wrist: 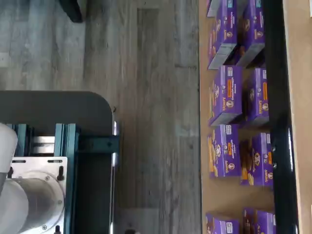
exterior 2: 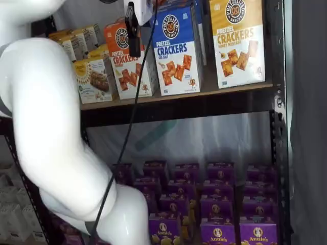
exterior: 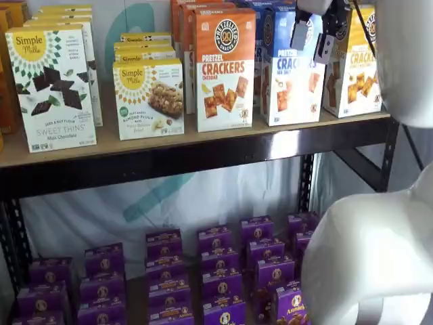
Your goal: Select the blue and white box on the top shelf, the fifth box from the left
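Observation:
The blue and white box (exterior: pixel 291 74) stands upright on the top shelf (exterior: pixel 203 154), between an orange-topped and a yellow-topped cracker box. It also shows in a shelf view (exterior 2: pixel 177 51), above the shelf's black rail (exterior 2: pixel 179 108). My gripper (exterior: pixel 314 35) hangs from the view's top edge in front of the box's upper right part, apart from it. Its two black fingers (exterior: pixel 300 32) show a gap between them and hold nothing. In a shelf view only one finger (exterior 2: pixel 133 30) shows, side-on, with a cable beside it. The wrist view shows neither the box nor the fingers.
The orange-topped cracker box (exterior: pixel 224 68) and the yellow-topped one (exterior: pixel 355 68) flank the target. Simple Mills boxes (exterior: pixel 53 84) stand further left. Purple boxes (exterior: pixel 220 271) fill the lower shelf and show in the wrist view (wrist: pixel 226 95). My white arm (exterior 2: pixel 51 127) covers much of both shelf views.

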